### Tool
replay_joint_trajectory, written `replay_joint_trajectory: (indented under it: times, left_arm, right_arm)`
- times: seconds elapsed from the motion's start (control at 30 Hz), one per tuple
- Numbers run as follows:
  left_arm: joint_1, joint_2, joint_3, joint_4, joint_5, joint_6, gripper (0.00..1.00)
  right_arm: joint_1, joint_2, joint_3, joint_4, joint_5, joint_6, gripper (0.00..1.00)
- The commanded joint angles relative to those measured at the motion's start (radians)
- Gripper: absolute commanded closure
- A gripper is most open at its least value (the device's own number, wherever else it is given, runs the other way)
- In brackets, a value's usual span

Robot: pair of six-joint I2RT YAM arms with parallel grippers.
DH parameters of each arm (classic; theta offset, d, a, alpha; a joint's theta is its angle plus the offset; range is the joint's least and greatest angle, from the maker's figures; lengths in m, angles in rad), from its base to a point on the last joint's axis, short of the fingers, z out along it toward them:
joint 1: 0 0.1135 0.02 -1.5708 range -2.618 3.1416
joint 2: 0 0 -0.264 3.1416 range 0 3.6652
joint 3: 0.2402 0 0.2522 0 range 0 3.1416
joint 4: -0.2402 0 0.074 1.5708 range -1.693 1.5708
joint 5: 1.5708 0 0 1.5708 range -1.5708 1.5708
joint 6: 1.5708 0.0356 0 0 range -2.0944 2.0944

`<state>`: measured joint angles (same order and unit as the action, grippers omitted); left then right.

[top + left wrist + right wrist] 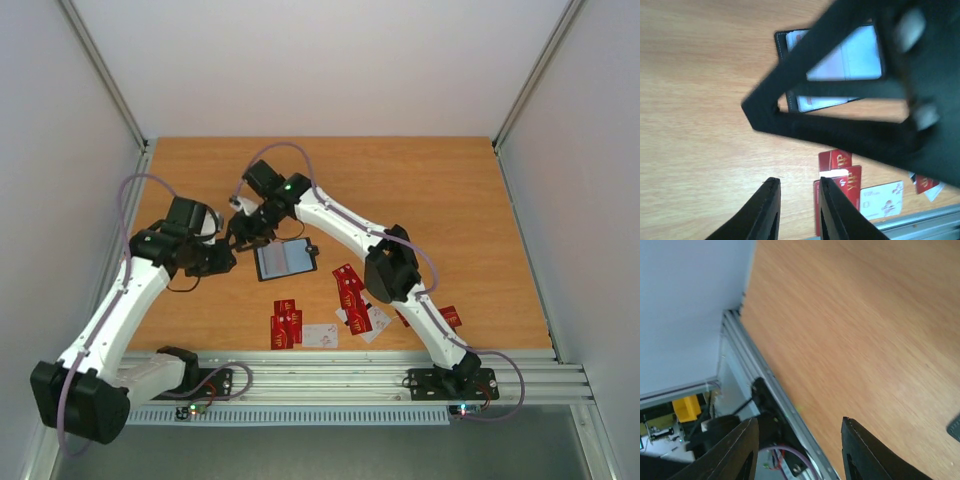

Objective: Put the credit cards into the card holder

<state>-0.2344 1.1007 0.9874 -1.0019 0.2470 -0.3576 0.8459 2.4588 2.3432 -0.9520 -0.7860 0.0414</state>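
Red cards: "VIP"; white card script unreadable.

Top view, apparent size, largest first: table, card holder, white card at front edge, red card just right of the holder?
1. table
2. card holder
3. white card and red card: look alike, not ranked.

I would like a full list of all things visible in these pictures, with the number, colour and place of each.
table: one, orange-brown wood, under everything.
card holder: one, black, greyish inside, lying open, centre-left.
credit cards: about a dozen, exact count unclear, mostly red, a few white, in loose groups near the front edge.
rail: one, silver, along the near edge.
left arm: one, white and black, left side.
right arm: one, white and black, reaching across the cards.
left fingers: two, black, slightly apart, empty.
right fingers: two, black, apart, empty.
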Motion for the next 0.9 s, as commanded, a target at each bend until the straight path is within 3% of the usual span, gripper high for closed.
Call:
replay_joint_trajectory:
  times: [0.0,0.13,0.23,0.3,0.33,0.53,0.7,0.87]
  left_arm:
    - [0.007,-0.061,0.055,-0.062,-0.071,0.011,0.71]
    - [0.008,-0.062,0.104,-0.070,-0.047,0.028,0.61]
    - [0.007,-0.055,0.132,-0.061,-0.021,0.032,0.35]
    - [0.007,-0.053,0.138,-0.041,0.002,0.035,0.08]
    - [0.008,-0.052,0.135,-0.020,0.015,0.037,0.02]
    - [0.009,0.008,0.138,0.015,0.136,0.036,0.01]
    - [-0.001,0.085,0.113,0.063,0.302,0.048,0.04]
    - [-0.106,0.200,0.117,0.104,0.342,0.073,0.10]
  right_arm:
    - [-0.005,-0.046,0.132,-0.027,0.003,0.010,0.53]
    - [-0.017,-0.141,0.138,-0.097,0.104,-0.056,0.53]
    - [-0.036,-0.239,0.077,-0.147,0.199,-0.117,0.53]
    - [-0.061,-0.337,-0.060,-0.129,0.237,-0.126,0.52]
    - [-0.076,-0.391,-0.133,-0.105,0.251,-0.118,0.52]
    - [-0.220,-0.730,-0.617,0.080,0.273,-0.003,0.51]
    - [-0.314,-0.940,-0.902,0.059,0.324,0.040,0.50]
    - [-0.377,-1.090,-1.157,0.013,0.358,0.088,0.49]
